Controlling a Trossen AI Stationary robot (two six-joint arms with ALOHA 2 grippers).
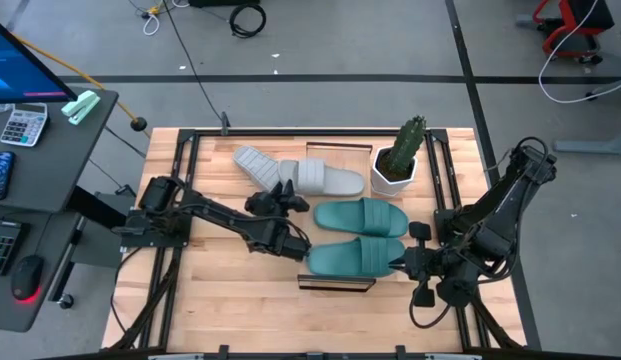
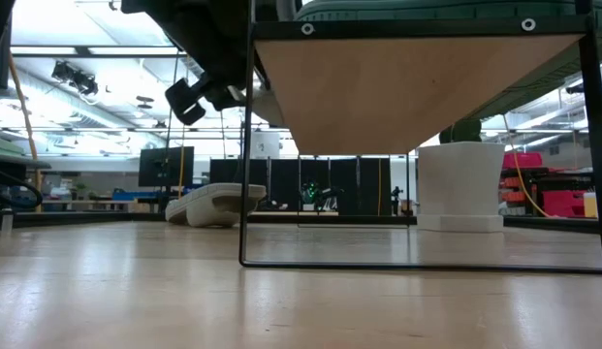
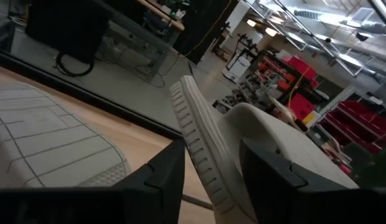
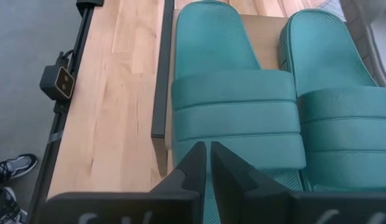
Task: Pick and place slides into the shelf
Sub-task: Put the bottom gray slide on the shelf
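Note:
Two teal slides (image 1: 362, 218) (image 1: 352, 257) lie side by side on the shelf (image 1: 335, 282), soles down. One grey slide lies on the table beyond it with its ribbed sole up, the other (image 1: 325, 179) is upright over the shelf's far part. My left gripper (image 1: 288, 192) is open at the upright grey slide's left end, one finger on each side of its sole rim (image 3: 202, 158). My right gripper (image 4: 208, 155) is shut and hangs over the right end of the near teal slide (image 4: 233, 93). My left gripper comes level at the upright grey slide's left end. Its fingers (image 3: 171, 168) lie across the sole rim (image 3: 194, 134), one on each side. I cannot tell whether either finger touches the rim. The slide is up at shelf height.
A white pot with a cactus (image 1: 398, 165) stands at the far right, beside the shelf. Black frame rails (image 1: 180, 160) run along the table's sides. A person's shoe (image 4: 12, 168) shows on the floor past the near edge. Bare wood lies at the near left.

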